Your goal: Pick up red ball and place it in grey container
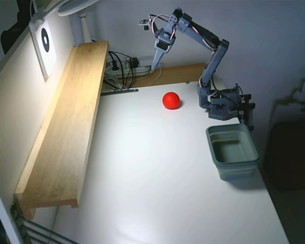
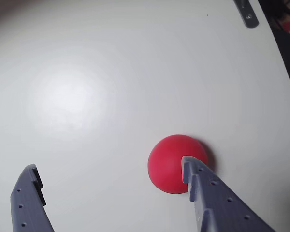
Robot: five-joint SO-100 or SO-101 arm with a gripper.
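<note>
The red ball (image 1: 171, 100) rests on the white table (image 1: 157, 183), a little left of the arm's base. The wrist view shows the red ball (image 2: 170, 162) low and right of centre, with the right finger (image 2: 203, 193) overlapping its lower right side. My gripper (image 1: 156, 62) hangs in the air above and behind the ball, pointing down and not touching it. In the wrist view the gripper (image 2: 108, 171) is open, with bare table between its fingers. The grey container (image 1: 233, 151) stands empty near the table's right edge, in front of the base.
A long wooden shelf (image 1: 66, 122) runs along the left wall. Cables and a power strip (image 1: 124, 66) lie at the back. The arm's base (image 1: 221, 104) is clamped at the back right, just behind the container. The table's right edge (image 2: 285, 67) curves past in the wrist view.
</note>
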